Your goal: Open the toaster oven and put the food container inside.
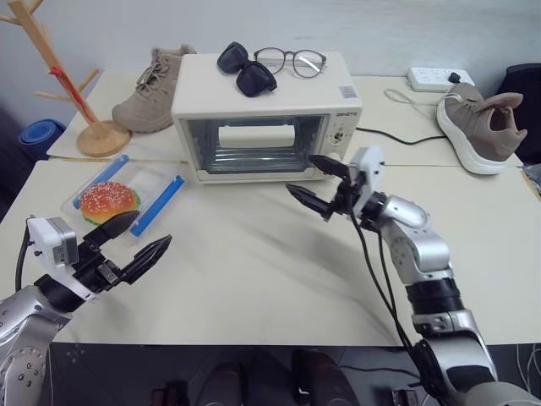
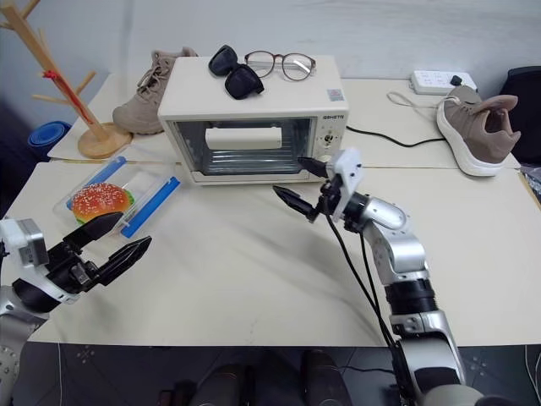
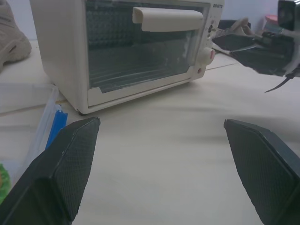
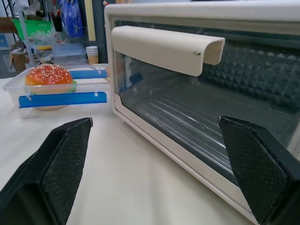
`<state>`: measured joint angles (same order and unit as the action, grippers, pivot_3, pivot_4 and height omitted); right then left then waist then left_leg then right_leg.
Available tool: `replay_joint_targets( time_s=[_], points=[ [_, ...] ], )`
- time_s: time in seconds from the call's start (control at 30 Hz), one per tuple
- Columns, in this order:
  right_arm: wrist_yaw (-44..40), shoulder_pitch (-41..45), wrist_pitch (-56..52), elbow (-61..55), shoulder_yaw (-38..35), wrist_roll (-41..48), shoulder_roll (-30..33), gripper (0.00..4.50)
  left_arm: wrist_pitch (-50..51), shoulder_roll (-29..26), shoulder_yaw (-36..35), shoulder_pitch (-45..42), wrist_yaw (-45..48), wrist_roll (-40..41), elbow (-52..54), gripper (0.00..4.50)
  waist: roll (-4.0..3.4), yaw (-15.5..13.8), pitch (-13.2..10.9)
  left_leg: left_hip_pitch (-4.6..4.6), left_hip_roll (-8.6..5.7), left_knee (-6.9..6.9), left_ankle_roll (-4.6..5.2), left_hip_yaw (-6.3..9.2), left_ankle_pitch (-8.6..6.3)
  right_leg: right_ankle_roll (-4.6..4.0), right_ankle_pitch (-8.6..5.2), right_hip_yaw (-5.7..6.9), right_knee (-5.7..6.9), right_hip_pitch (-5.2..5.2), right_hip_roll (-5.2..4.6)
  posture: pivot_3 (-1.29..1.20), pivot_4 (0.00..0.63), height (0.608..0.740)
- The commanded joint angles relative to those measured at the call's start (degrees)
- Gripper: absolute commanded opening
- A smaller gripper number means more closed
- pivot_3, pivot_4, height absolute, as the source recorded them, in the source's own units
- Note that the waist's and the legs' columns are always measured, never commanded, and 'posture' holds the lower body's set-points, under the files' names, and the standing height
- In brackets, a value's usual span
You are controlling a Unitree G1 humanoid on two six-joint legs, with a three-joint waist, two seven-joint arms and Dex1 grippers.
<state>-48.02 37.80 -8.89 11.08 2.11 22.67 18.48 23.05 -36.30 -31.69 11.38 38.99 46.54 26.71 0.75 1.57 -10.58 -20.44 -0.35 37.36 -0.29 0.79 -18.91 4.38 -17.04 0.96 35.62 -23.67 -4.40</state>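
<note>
The toaster oven [image 1: 266,118] sits at the back of the cream table [image 1: 254,271], door closed; glare on the glass leaves only the rack lines inside readable. A pair of sunglasses [image 1: 245,68] and a pair of clear spectacles [image 1: 290,59] lie on its roof. The knob panel on its right side is partly screened by the right gripper [image 1: 319,181], and the markings there are too small to read.

The food container [image 1: 127,196] rests on the table just left of the oven's front corner, its near edge hidden behind the left gripper [image 1: 133,241] (the burger [image 1: 108,201] inside shows through the clear plastic).

Left gripper: jaws spread wide, holding nothing, just in front of the container. Right gripper: jaws likewise spread and empty, near the oven's lower right front corner, apart from the white bar handle [image 4: 164,47].
</note>
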Motion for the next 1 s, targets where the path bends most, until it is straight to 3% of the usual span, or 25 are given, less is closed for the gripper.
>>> replay_joint_targets(
  time_s=[0.03, 0.3, 0.53, 0.63, 0.77, 1.0],
  points=[
    [2.0, 4.8, 0.4, 1.7, 0.3, -0.9, -3.0, 4.46, -0.3, 0.5, -0.5, 1.0, -1.1, 0.1, 3.4, 4.5, 0.0, 0.2, 0.0, 0.0, 0.0, -0.01, -0.01, -0.01, 0.0, 0.0, 0.0, 0.0, 0.01, -0.02, 0.01, 0.0, 0.15, 0.74],
    [1.7, 8.1, 3.2, 2.7, 0.9, -2.0, -8.4, 4.46, 0.1, 1.6, 1.1, 2.1, -2.8, -0.6, 4.7, 4.5, -0.01, 0.1, 0.0, -0.01, 0.03, -0.04, -0.14, -0.03, 0.09, -0.01, 0.0, -0.03, 0.17, -0.12, 0.07, 0.0, 0.15, 0.74],
    [-9.5, -2.1, 3.4, -8.8, 5.9, -2.2, -2.4, 4.46, 3.5, -0.9, -3.9, -2.4, -4.7, 4.7, 0.7, 4.5, -0.01, 0.4, 0.0, -0.1, 0.04, -0.15, -0.12, -0.06, 0.07, 0.0, 0.0, -0.06, 0.23, -0.21, 0.12, 0.0, 0.15, 0.74],
    [-11.6, -6.2, 4.7, -10.8, 7.2, -3.4, -0.1, 4.5, 5.5, -3.2, -4.9, -8.5, -5.9, 6.9, -3.2, 3.86, -0.01, 0.4, 0.0, -0.11, 0.06, -0.15, -0.13, -0.07, 0.08, 0.0, 0.0, -0.06, 0.22, -0.24, 0.16, 0.0, 0.15, 0.74],
    [-11.6, -7.9, 6.3, -10.7, 7.6, -4.2, 0.4, 4.5, 4.4, -6.1, -0.1, -18.9, -5.9, 0.9, -11.8, 2.66, 0.0, 0.0, 0.0, -0.11, 0.05, -0.04, -0.16, -0.01, 0.09, 0.0, -0.01, 0.01, 0.16, -0.22, 0.19, 0.0, 0.15, 0.74],
    [-11.1, -7.8, 9.8, -7.8, 6.7, -5.8, 0.5, 4.5, -3.7, -4.9, 15.9, -37.7, 1.0, -13.5, -29.5, 0.46, 0.01, 0.2, 0.0, 0.0, 0.03, -0.04, -0.52, -0.16, 0.31, 0.0, 0.0, -0.08, 0.33, -0.22, 0.29, 0.0, 0.15, 0.74]
  ],
)
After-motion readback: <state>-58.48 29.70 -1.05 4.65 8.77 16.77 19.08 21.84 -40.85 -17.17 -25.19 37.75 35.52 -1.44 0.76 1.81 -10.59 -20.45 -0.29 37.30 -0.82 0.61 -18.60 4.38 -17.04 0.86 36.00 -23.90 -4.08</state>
